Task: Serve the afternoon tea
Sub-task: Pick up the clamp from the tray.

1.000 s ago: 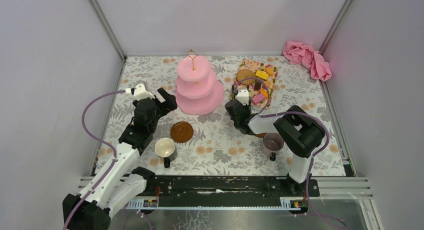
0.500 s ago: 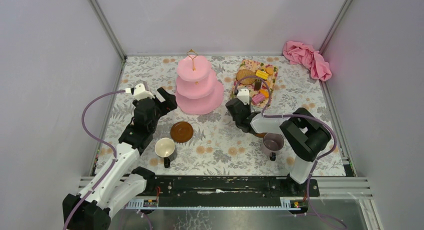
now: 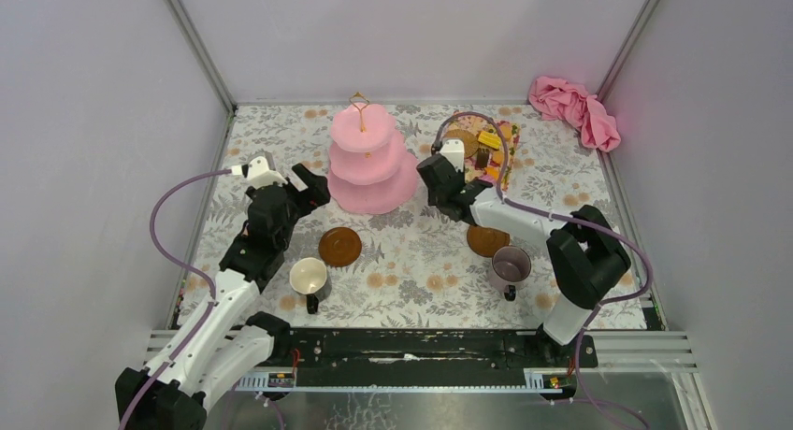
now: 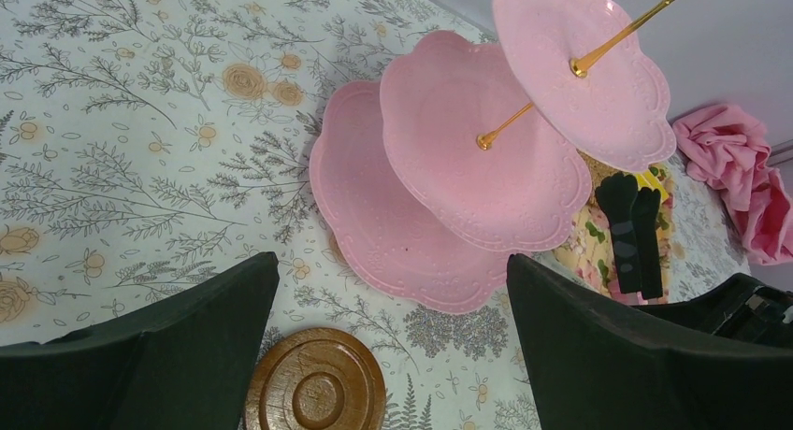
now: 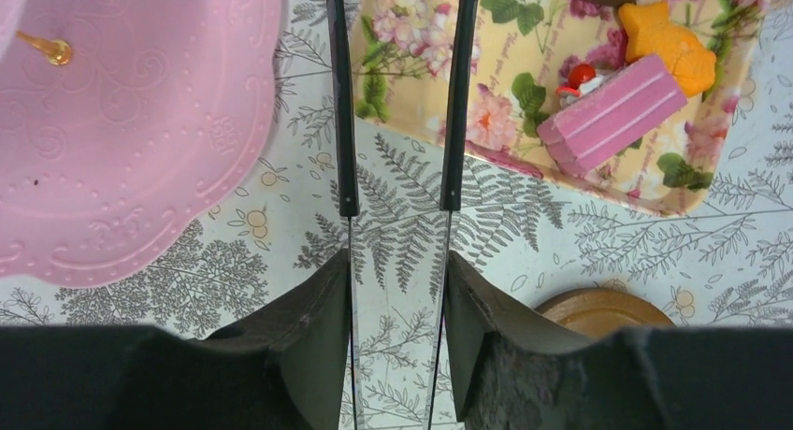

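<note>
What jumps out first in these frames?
The pink three-tier cake stand, its tiers bare, rises in the far half of the floral table, between the two grippers. Just right of it, the right gripper holds slim black tongs that reach over the edge of a yellow floral tray carrying a small orange biscuit. A crumpled pink cloth lies in the far right corner.

Pink cloth (image 3: 573,109) bunched in far right corner. Slim black tongs (image 5: 346,121) reach over the floral tray (image 5: 411,37), left end, arms apart.
</note>
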You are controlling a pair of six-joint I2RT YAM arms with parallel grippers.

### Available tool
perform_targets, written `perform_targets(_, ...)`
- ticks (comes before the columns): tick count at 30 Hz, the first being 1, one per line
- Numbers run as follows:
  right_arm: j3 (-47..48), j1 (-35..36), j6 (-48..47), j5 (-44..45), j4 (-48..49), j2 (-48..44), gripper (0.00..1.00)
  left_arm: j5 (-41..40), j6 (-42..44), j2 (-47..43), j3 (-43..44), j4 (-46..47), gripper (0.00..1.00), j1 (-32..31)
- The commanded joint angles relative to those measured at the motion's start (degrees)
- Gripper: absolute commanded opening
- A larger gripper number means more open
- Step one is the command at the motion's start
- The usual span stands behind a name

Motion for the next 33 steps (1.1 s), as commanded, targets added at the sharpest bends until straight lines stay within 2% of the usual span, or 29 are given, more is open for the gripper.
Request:
perform_targets(1, 3.53, -3.83, 3.25, -3.41, -7.78, -3.98, 0.44, 0.18, -0.06, -0.84, -0.19, 3.14, 1.0, -0.46)
perform_targets(6, 4.85, -8.67, 3.17, -6.17, -10.2, -4.5, 0.44, 0.37, -0.19, -0.85, -0.33, 3.35, 1.0, -0.51)
perform_targets(12, 9.18, -12.93, 1.41, -7.89, -13.83, -1.0, 0.44, 0.24, -0.1, -0.9, -0.5, 3.45, 1.0, -0.5)
perform_targets(33, 10.53, -17.73, -0.53, -11.44, -13.99, 3.41, 0.46, 0.2, -0.08, -0.12, -0.54, 3.55, 1.0, -0.49)
